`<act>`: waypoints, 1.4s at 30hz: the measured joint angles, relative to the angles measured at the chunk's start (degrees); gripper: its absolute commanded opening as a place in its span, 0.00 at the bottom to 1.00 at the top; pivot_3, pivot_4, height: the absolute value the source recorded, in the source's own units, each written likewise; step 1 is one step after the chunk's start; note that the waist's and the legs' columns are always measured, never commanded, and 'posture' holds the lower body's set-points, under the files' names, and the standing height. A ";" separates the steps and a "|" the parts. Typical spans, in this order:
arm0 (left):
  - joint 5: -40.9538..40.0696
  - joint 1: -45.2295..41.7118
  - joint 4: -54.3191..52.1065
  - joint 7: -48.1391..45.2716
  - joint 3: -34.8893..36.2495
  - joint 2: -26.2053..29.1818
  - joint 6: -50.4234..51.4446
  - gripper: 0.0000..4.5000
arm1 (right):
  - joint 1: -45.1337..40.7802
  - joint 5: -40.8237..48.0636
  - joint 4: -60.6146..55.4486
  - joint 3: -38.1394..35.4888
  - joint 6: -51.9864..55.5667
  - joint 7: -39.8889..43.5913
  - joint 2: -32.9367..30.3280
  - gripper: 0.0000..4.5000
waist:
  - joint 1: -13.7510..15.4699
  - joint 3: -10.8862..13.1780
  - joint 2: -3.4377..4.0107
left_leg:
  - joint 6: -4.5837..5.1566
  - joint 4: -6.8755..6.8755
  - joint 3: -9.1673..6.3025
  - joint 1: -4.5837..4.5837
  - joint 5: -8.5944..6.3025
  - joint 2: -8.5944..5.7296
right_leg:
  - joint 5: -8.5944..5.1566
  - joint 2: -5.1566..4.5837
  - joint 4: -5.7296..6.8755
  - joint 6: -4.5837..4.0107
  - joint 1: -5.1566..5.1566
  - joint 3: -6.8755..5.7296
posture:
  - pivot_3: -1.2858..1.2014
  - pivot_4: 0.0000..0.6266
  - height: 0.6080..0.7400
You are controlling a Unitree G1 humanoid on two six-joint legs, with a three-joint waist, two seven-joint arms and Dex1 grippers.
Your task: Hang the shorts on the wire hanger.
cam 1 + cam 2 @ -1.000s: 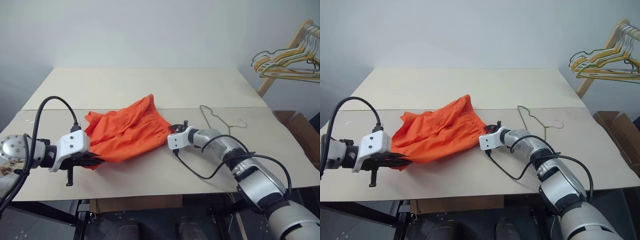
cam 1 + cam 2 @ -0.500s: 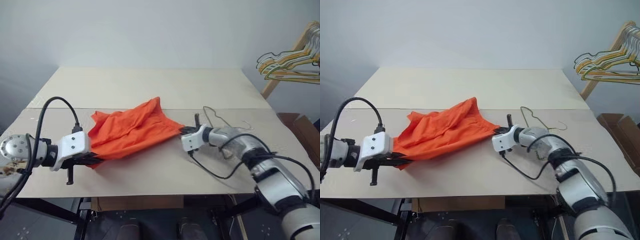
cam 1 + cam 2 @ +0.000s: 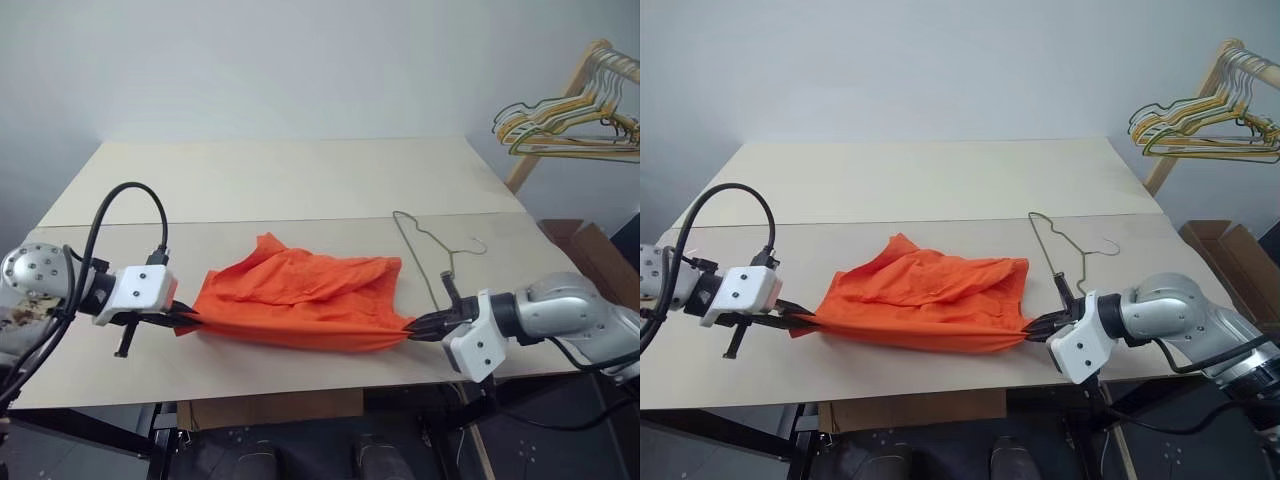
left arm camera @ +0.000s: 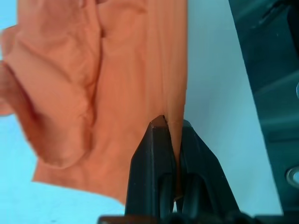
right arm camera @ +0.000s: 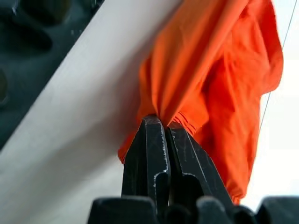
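Both grippers are clamping the shorts [image 3: 300, 305], the left gripper [image 3: 186, 320] and right gripper [image 3: 412, 326] pinching opposite ends and stretching them between the jaws, readying a carry to the wire hanger [image 3: 430, 250] lying just beyond the right jaws.

From my station the shorts [image 3: 300, 303] were a plain bright orange with no print that I could make out, against a pale cream desk [image 3: 280, 180]. The wire hanger [image 3: 428, 244] was a dull grey-olive, while the bunch of hangers [image 3: 560, 118] mixed yellow, gold and dark green. Both claws, left [image 3: 180, 322] and right [image 3: 418, 328], had black fingers on white housings.
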 measured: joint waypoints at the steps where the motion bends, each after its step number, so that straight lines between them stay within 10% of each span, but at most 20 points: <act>1: 0.93 -1.99 1.67 0.49 -0.81 -1.37 0.37 0.00 | -2.15 0.68 1.98 -0.23 2.56 0.65 2.89 0.01 | -0.11 -0.25 0.00 | 0.00 0.01 0.00 -0.01 0.00 0.00 | 0.01 0.02 0.00 -0.01 0.00 0.01 | 0.50 0.01 1.00; 8: 9.85 -26.91 19.05 20.50 -3.49 -18.61 5.78 0.00 | -22.00 -4.02 22.77 -2.24 13.65 -5.98 20.25 0.01 | 0.62 -0.50 -0.06 | -0.03 0.24 -0.25 -0.33 0.06 -0.07 | 0.30 0.14 -0.04 0.14 -0.11 -0.03 | 0.50 0.00 1.00; 15: 21.21 -66.90 58.12 67.74 -1.30 -30.28 0.05 0.00 | -54.42 -20.91 62.96 -3.73 15.70 -47.12 37.51 0.01 | -0.50 -0.56 -0.09 | -0.61 0.00 -0.28 -1.88 0.40 -0.54 | 0.40 -0.38 0.68 0.19 -2.13 0.10 | 0.50 0.00 1.00; 21: 27.55 -77.80 68.67 92.01 -1.74 -32.62 -13.34 0.00 | -65.74 -23.57 73.69 -7.94 5.72 -75.63 41.57 0.01 | -0.54 -0.57 -0.09 | -0.91 -0.60 0.32 -2.24 0.57 -0.66 | 0.39 -0.75 0.63 0.20 -2.96 -0.08 | 0.50 0.00 1.00; 31: 24.32 -61.69 65.88 69.80 -0.83 -31.98 -26.06 0.00 | -47.37 -33.31 77.77 -0.16 -9.51 -67.47 36.50 0.01 | -1.74 -0.67 -0.01 | -0.19 -0.51 0.30 -1.28 0.66 -0.79 | 0.80 -0.74 0.06 0.42 -1.68 -0.15 | 0.50 0.00 1.00; 42: 10.30 -21.39 23.35 26.44 -3.15 -18.65 -14.13 0.00 | -34.96 -44.91 77.90 11.10 -24.64 -57.20 32.69 0.01 | -8.90 -0.78 0.06 | -0.42 -0.77 -0.34 -1.36 0.84 -0.64 | 0.84 -0.66 0.09 0.39 -1.76 -0.12 | 0.51 0.02 1.00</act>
